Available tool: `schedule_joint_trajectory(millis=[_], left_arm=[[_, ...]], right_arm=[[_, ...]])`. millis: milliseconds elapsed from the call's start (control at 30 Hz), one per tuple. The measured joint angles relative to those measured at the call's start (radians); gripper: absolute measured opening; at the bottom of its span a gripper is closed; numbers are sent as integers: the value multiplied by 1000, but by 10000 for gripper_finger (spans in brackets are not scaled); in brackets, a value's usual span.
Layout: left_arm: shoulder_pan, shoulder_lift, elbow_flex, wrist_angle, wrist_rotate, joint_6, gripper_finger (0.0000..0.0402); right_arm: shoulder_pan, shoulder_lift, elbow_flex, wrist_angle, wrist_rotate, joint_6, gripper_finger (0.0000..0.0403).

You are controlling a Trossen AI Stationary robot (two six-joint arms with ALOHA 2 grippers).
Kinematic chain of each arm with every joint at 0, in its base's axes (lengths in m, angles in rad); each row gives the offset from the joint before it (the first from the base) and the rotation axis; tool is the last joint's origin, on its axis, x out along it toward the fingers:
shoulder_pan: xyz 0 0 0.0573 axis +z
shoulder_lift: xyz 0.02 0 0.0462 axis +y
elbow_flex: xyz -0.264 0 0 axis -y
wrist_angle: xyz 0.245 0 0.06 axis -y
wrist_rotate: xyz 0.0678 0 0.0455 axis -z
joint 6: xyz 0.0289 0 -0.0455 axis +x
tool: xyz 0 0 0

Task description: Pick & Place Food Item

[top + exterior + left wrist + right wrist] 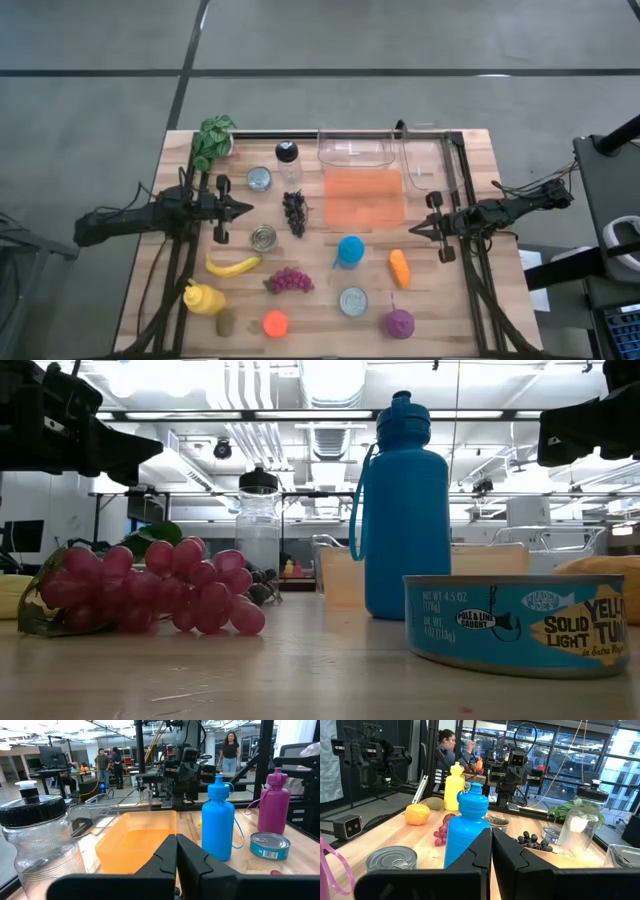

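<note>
Both grippers hang shut and empty above the table's sides, left gripper beside a tin and dark grapes, right gripper above the carrot and near the orange tray. Between them stand the blue bottle, red grapes, banana and 2 more tins. The low view hides the tray's middle behind the bottle and cuts off the carrot, which only the high view shows whole.

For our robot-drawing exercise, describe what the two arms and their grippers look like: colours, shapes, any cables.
Both arms are black, slim and jointed, with thin dark cables looping alongside them. The left gripper and the right gripper each taper to a point, with a short crossbar behind the fingers. Seen from the wrists, the fingers are matte black, wedge-shaped blocks. No markings are visible.
</note>
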Motion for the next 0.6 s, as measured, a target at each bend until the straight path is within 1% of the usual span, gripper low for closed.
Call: schedule_joint_trajectory(millis=[333, 500, 600], left_arm=[[0, 0, 0, 0, 0, 0, 6], [0, 0, 0, 0, 0, 0, 6], [0, 0, 0, 0, 0, 0, 6]], right_arm=[[0, 0, 0, 0, 0, 0, 8], [0, 0, 0, 3, -3, 34, 8], [0, 0, 0, 13, -3, 6, 8]])
